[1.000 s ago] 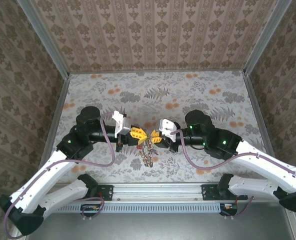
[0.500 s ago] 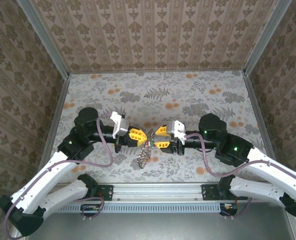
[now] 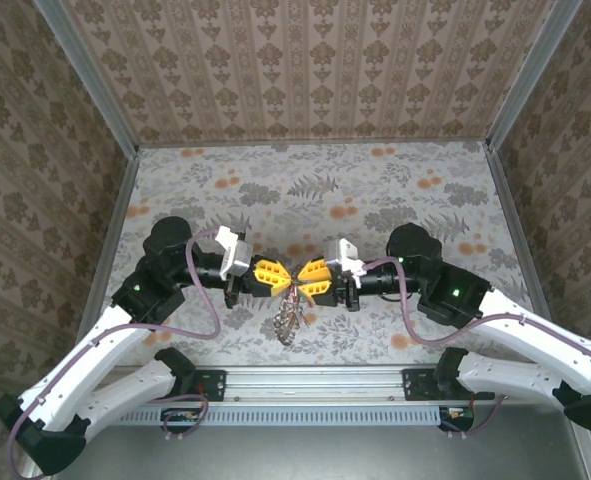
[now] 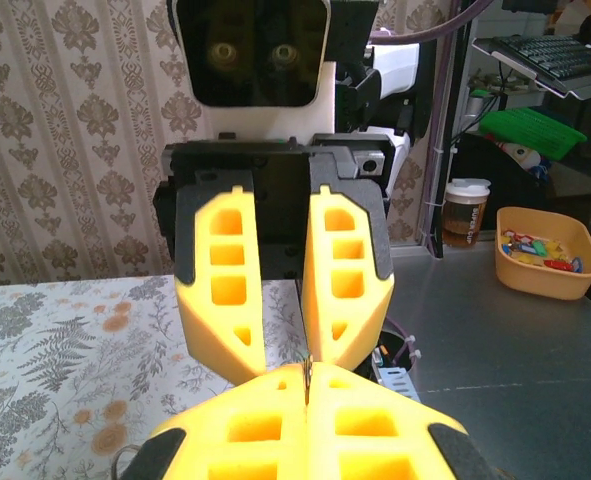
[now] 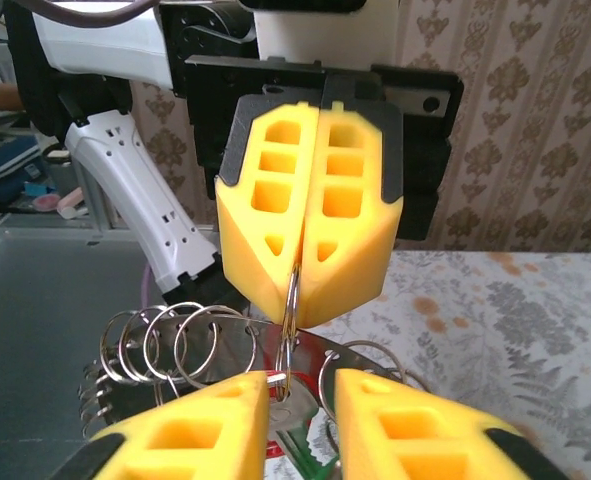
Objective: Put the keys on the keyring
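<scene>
My left gripper (image 3: 286, 277) is shut on a thin silver split ring (image 5: 293, 292) of the keyring; the ring's edge shows between the closed pads (image 4: 306, 380). From this ring hangs a metal plate carrying several more rings (image 5: 165, 338), seen from above as a dark bunch (image 3: 288, 322) over the table. A silver key (image 5: 305, 415) with a red tag (image 5: 268, 451) and a green tag (image 5: 306, 461) hangs on the held ring. My right gripper (image 5: 303, 385) faces the left one tip to tip, open, with its fingers on either side of the key head and a gap on the right.
The floral tabletop (image 3: 375, 200) is boxed in by patterned walls with metal corner posts (image 3: 105, 110). A rail (image 3: 315, 382) runs along the near edge. Off the table stand an orange tub (image 4: 543, 255) and a cup (image 4: 463, 212).
My right gripper has rolled level, pulled back, then come in against the left gripper's tips with its fingers narrower. The left gripper keeps hold of the ring, and the hanging bunch has shifted slightly.
</scene>
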`<act>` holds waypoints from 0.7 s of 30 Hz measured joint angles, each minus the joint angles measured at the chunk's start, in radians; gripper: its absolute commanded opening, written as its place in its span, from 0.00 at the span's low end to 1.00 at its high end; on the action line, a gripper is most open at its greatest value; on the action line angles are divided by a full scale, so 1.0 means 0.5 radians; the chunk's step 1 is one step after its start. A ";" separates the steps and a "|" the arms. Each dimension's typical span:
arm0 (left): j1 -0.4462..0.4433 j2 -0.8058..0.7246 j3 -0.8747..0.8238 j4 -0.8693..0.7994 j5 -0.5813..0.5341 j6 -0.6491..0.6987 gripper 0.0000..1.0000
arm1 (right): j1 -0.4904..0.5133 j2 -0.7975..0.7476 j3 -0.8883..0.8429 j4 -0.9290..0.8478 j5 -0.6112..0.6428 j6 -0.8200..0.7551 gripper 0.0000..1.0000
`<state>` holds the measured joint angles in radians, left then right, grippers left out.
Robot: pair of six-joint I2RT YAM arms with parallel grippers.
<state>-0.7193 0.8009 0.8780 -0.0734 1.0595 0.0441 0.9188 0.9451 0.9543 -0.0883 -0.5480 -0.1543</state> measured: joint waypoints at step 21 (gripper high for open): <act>-0.001 -0.007 -0.028 0.083 0.017 -0.015 0.00 | -0.009 0.194 0.095 -0.054 -0.142 0.009 0.04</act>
<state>-0.7197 0.7975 0.8639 -0.0319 1.0679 0.0364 0.9142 1.0420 1.0019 -0.1154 -0.6189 -0.1497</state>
